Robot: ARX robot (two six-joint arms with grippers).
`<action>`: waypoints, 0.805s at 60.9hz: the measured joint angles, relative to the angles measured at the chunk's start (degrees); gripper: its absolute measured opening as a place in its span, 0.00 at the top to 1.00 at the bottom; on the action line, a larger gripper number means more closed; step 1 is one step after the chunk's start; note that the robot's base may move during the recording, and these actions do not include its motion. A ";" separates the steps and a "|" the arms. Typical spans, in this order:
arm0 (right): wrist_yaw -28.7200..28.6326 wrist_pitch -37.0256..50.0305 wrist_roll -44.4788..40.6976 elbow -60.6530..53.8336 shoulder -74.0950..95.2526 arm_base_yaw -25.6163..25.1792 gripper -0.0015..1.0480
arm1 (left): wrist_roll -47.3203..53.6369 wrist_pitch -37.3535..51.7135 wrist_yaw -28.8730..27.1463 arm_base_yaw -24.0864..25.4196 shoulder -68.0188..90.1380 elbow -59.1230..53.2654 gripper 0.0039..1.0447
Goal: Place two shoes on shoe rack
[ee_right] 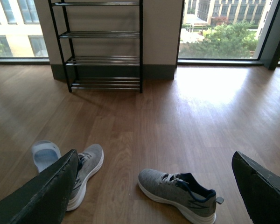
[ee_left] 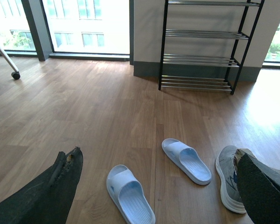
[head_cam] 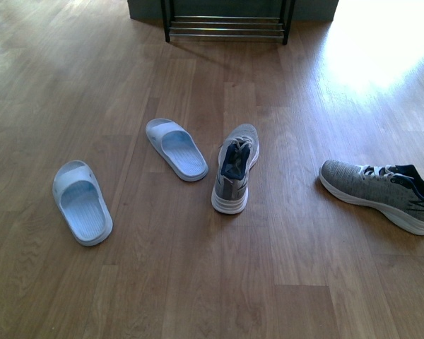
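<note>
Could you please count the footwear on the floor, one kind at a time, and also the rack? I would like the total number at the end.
Grey knit sneakers: 2
Pale blue slides: 2
Shoe rack: 1
Total: 5
</note>
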 joint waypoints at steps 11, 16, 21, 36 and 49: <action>0.00 0.00 0.00 0.00 0.00 0.00 0.09 | 0.00 0.00 0.00 0.00 0.00 0.00 0.09; 0.00 0.00 0.00 0.00 0.00 0.00 0.09 | 0.00 0.00 0.00 0.00 0.00 0.00 0.09; 0.00 0.00 0.00 0.00 0.00 0.00 0.09 | 0.00 0.00 0.00 0.00 0.00 0.00 0.09; 0.00 0.00 0.00 0.00 0.00 0.00 0.09 | 0.00 0.00 0.00 0.00 0.00 0.00 0.09; 0.00 0.00 0.00 0.00 0.00 0.00 0.09 | 0.00 0.00 0.00 0.00 0.00 0.00 0.09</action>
